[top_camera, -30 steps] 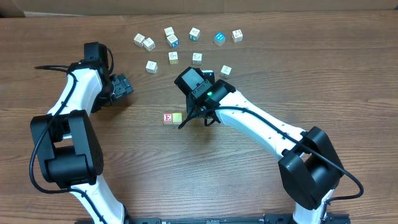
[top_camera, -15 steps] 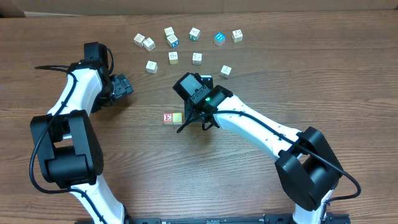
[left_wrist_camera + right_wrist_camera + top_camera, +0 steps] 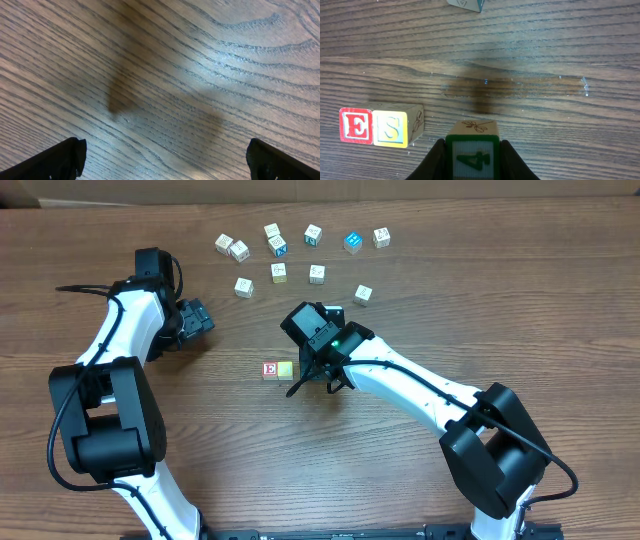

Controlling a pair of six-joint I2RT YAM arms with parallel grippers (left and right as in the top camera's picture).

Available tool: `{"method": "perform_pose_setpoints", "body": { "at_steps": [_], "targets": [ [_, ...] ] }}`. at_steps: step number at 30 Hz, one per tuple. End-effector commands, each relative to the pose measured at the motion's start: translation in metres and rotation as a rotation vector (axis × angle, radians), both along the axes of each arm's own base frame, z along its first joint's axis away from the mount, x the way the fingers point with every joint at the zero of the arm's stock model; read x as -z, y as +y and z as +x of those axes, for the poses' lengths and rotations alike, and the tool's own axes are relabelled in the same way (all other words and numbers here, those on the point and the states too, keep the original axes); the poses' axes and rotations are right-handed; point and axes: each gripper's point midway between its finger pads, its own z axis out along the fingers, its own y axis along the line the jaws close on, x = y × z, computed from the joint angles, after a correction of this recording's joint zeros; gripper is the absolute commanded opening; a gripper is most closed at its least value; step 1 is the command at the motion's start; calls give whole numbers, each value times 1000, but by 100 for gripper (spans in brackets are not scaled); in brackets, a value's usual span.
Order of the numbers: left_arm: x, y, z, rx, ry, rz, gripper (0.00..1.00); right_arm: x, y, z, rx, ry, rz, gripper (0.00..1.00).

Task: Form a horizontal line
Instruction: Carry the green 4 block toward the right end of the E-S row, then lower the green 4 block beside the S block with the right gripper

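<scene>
A red "E" cube (image 3: 270,370) and a pale yellow "S" cube (image 3: 286,369) sit side by side, touching, on the wooden table. They also show in the right wrist view, the red cube (image 3: 355,126) left of the yellow cube (image 3: 391,128). My right gripper (image 3: 472,160) is shut on a green cube with a "4" (image 3: 472,152), held just right of the yellow cube and apart from it. In the overhead view the right gripper (image 3: 312,377) hides the green cube. My left gripper (image 3: 196,320) is open and empty over bare wood at the left.
Several loose letter cubes lie along the back of the table, among them a bright blue-faced cube (image 3: 352,242), a whitish cube (image 3: 363,294) and a teal-edged one (image 3: 313,235). The corner of one cube (image 3: 466,4) shows at the top of the right wrist view.
My right gripper with the green cube has shifted slightly down and toward the front, staying beside the yellow cube. The left arm has not moved.
</scene>
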Motion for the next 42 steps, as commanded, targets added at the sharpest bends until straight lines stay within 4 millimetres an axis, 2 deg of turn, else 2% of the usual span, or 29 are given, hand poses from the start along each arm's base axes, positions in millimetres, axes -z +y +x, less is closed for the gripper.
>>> {"method": "perform_pose_setpoints", "body": {
  "at_steps": [1, 29, 42],
  "targets": [
    [-3, 0, 0, -1, -7, 12, 100, -3, -3, 1, 7, -16, -11, 18],
    [-3, 0, 0, -1, -7, 12, 100, 0, -6, 0, 11, -15, -28, 18],
    [-3, 0, 0, -1, -7, 12, 99, 19, -9, -3, 11, -22, -21, 18]
  ]
}}
